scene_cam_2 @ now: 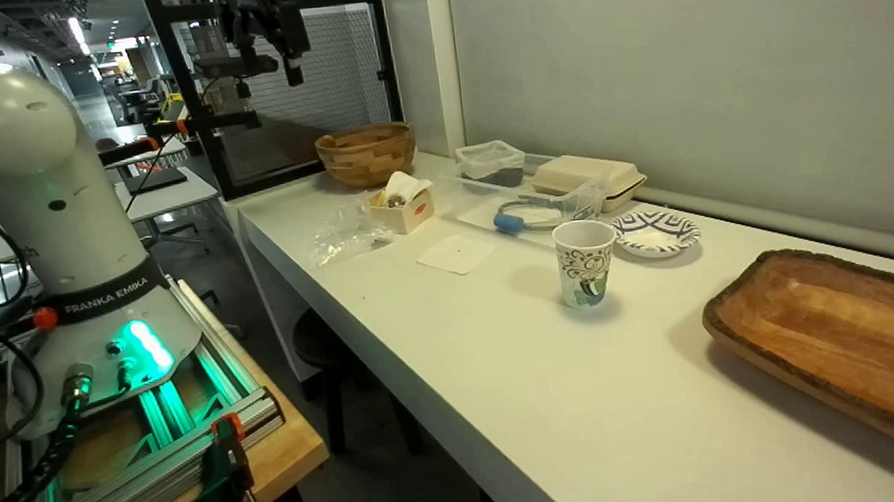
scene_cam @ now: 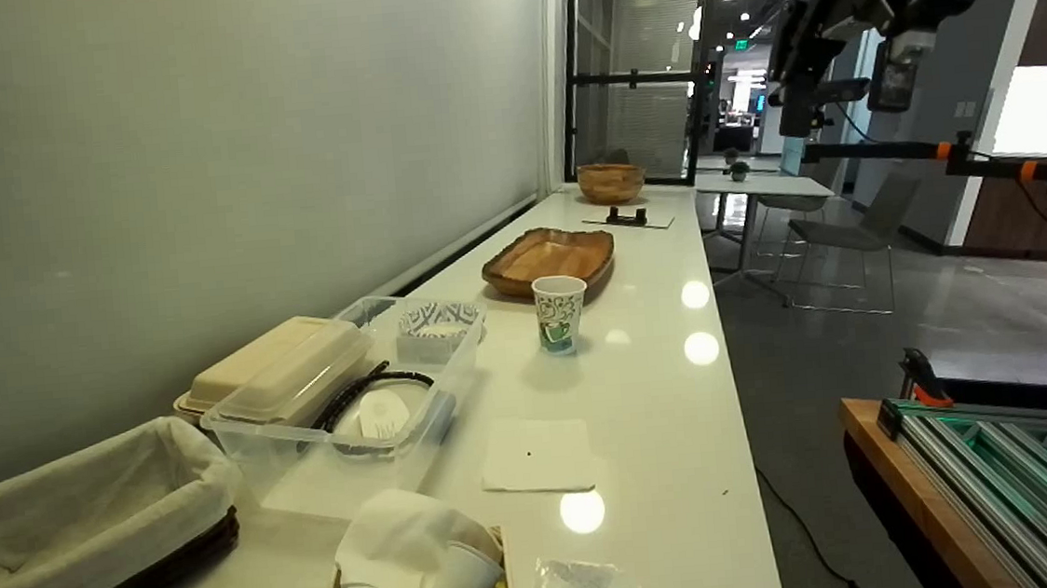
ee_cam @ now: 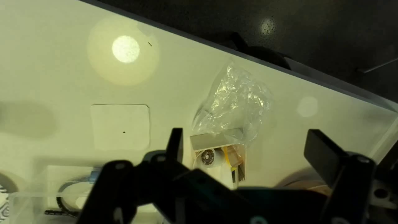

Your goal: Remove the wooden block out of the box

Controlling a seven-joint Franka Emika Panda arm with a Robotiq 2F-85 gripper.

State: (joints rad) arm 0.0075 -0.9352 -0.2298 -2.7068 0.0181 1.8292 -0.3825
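Block | not surely seen; perhaps the tan piece (ee_cam: pixel 233 156) in the small box (ee_cam: pixel 203 142), so likely not yet removed | none visible in tray (scene_cam: pixel 556 256) | fingers (ee_cam: pixel 324 153) wide, holding nothing

The wooden box (scene_cam: pixel 550 256), shallow, brown and roughly rectangular, with low sides and a dark, ragged rim, lies flat, open side up, on the white worktop (scene_cam: pixel 654 405) near the wall (scene_cam: pixel 287 144).
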